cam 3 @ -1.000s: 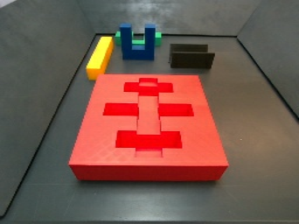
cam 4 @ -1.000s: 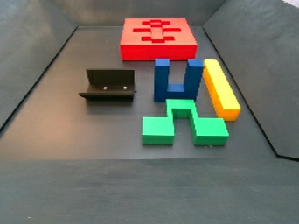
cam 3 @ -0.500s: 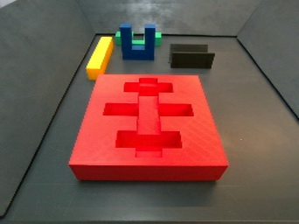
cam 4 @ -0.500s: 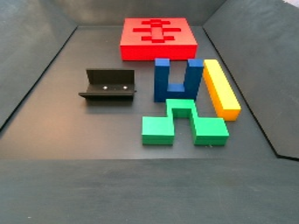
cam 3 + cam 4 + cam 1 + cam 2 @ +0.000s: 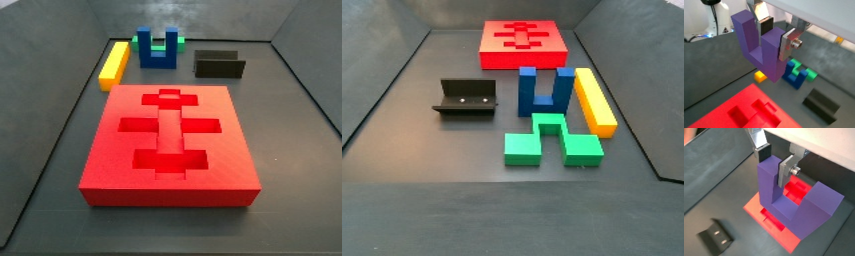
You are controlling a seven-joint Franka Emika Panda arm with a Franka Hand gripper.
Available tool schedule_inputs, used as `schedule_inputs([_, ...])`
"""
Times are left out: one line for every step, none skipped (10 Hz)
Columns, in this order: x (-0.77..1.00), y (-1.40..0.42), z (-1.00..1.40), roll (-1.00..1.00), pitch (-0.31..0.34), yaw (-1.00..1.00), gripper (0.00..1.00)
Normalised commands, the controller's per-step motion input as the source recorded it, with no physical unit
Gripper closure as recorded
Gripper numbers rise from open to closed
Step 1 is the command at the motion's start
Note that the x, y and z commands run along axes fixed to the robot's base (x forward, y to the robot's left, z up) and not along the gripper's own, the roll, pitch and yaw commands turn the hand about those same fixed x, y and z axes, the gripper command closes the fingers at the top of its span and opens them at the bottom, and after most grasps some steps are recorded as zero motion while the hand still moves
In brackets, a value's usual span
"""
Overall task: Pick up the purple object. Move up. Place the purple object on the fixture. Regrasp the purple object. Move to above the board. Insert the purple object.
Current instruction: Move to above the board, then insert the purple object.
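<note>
On my wrist feeds the end effector [image 5: 774, 34] sits clamped on the small purple U-shaped block [image 5: 759, 47]; its flat silver fingers [image 5: 789, 44] with dark pads grip one square prong, so the second prong stands free beside it; both wrist views show this, and in a wrist view the purple block [image 5: 791, 203] fills the middle of the frame with its low base farthest from the lens; the end effector [image 5: 776, 159] holds it well clear of the floor, apart from everything under it.

Under the held block I see the large red rectangular slab with brighter red recessed cutouts [image 5: 757, 205]; the same red board [image 5: 724, 110] fills the lower left of a wrist frame; the small black angular fixture [image 5: 824, 103] lies on the dark floor nearby, with a blue U-shaped block [image 5: 793, 77], a green piece [image 5: 807, 75] and a bit of yellow bar [image 5: 761, 76] further out.

Neither side view shows the end effector or the purple block; I can see only the red board [image 5: 170, 145] in the centre, the black fixture [image 5: 219, 65] at upper right, the blue U-shaped block [image 5: 159, 47] upright with the green piece [image 5: 163, 45] behind it, and the long yellow bar [image 5: 114, 64] at upper left; from the other side the red board [image 5: 524, 42] lies at the top, the fixture [image 5: 466, 99] at left, the blue block [image 5: 544, 88], the yellow bar [image 5: 595, 100] and the green piece [image 5: 552, 140] just beside one another.
</note>
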Motion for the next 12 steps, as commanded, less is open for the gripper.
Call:
schedule_inputs([-0.04,0.03,0.00,-0.79,0.017,-0.03,1.00])
schedule_inputs([-0.06,0.04,0.00,-0.65,-0.006,-0.02,1.00])
schedule_inputs([-0.06,0.04,0.00,-0.41,-0.040,-0.01,1.00])
schedule_inputs([-0.05,0.03,0.00,-0.28,-0.049,-0.01,1.00])
schedule_inputs([0.08,0.00,-0.04,-0.10,-0.043,0.00,1.00])
schedule_inputs([0.21,0.00,-0.04,-0.14,-0.067,0.00,1.00])
schedule_inputs([0.22,-0.01,0.00,-0.19,-0.133,0.00,1.00])
schedule_inputs([0.29,0.00,-0.07,-0.13,-0.140,-0.05,1.00])
schedule_inputs([0.34,0.00,-0.07,-0.16,-0.174,-0.12,1.00])
schedule_inputs([0.33,0.00,-0.07,-0.22,-0.220,-0.16,1.00])
schedule_inputs([0.26,0.00,-0.09,-0.21,-0.223,-0.14,1.00])
schedule_inputs([0.09,0.00,-0.11,-0.06,-0.140,0.00,1.00])
